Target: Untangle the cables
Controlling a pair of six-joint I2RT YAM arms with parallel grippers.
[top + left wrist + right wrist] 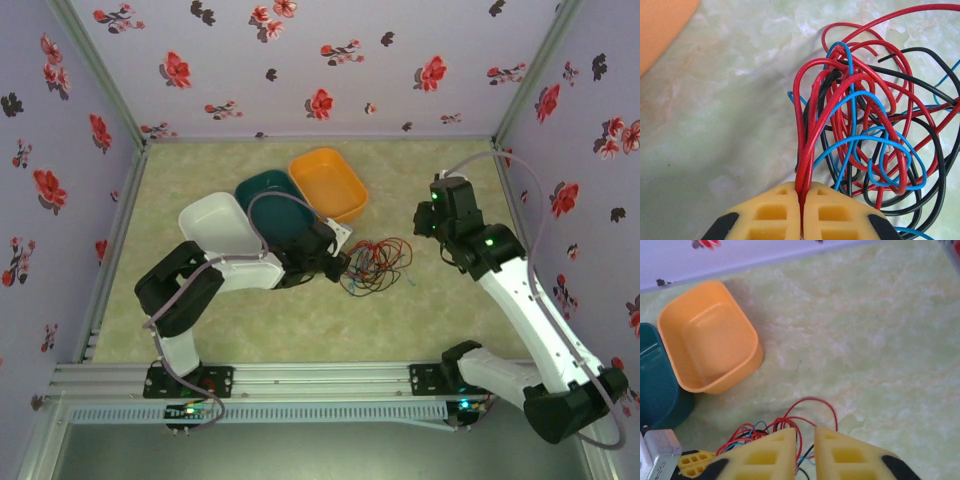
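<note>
The left gripper is clenched, its yellow fingers pressed together on a red strand of the cables, which fan out from the tips in red, black and blue loops. In the overhead view this gripper sits at the left edge of the cables. They lie in a loose tangle on the table, on the side of the orange tub nearer the arm bases and a little to its right.

The right gripper has its jaws parted by a narrow gap and grips nothing. The cables show beyond its tips. From above it hangs to the right of the orange tub.

The orange tub is empty. Just left of it is a teal tub, partly covered by the left arm, with nothing in the part that shows. Further left, the white tub also looks empty.
</note>
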